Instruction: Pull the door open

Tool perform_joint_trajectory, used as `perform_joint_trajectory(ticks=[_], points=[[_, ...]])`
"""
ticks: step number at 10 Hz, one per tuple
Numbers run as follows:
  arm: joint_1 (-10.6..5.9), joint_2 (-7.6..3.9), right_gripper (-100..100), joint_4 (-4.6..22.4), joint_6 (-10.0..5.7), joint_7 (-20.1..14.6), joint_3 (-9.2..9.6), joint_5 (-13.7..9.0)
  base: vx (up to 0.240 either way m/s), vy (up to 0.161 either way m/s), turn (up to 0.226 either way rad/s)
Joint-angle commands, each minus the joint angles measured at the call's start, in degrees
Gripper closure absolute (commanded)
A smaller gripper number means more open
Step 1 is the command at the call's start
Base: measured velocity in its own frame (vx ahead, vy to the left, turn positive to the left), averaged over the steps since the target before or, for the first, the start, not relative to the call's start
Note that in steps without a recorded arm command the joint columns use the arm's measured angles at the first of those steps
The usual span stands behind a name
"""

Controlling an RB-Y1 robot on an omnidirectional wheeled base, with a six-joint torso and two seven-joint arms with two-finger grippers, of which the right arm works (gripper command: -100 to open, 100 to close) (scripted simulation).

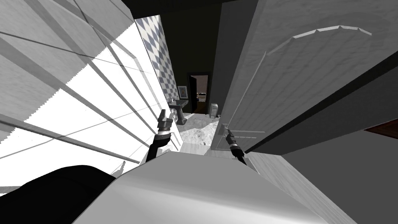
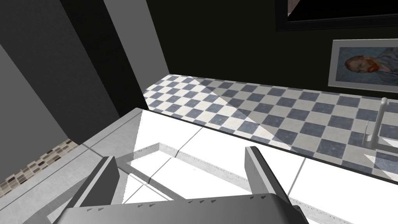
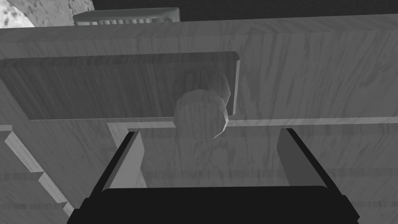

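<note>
Right gripper: fingers spread, holding nothing | round door knob straight ahead, just beyond fingertips, centred between them, stem pointing back at gripper | grey door behind it | left gripper spread, well apart from door

You have a pale grey door with streaky wood grain, its round knob the same grey. The wall tiles are checkered slate-blue and white; a mosaic strip shows beige and brown; the floor is mottled white and grey
</note>
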Motion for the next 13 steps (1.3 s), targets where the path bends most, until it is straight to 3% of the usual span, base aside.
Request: perform_joint_trajectory(ticks=[1, 3, 4, 5, 10, 11, 13], points=[[-0.76, -0.71, -100, 1.89, -0.78, -0.21, -1.30, -0.67, 0.115, 0.018, 0.083], [-1.70, -2.21, -100, 3.95, -1.22, -0.82, -3.29, -1.83, 0.183, 0.024, 0.167], [-1.52, -1.95, -100, 3.22, -0.79, -0.83, -2.72, -1.54, 0.083, -0.005, 0.029], [-1.52, -1.95, 100, 3.22, -0.79, -0.83, -2.72, -1.54, -0.012, 0.001, -0.025], [-1.52, -1.95, 100, 3.22, -0.79, -0.83, -2.72, -1.54, -0.016, 0.000, -0.001], [-0.74, -3.17, 100, 3.63, -2.13, -1.84, -2.55, -1.51, -0.141, -0.061, 0.179], [-0.14, -4.24, 100, 3.86, -3.41, -2.79, -2.42, -1.52, -0.195, -0.089, 0.177]])
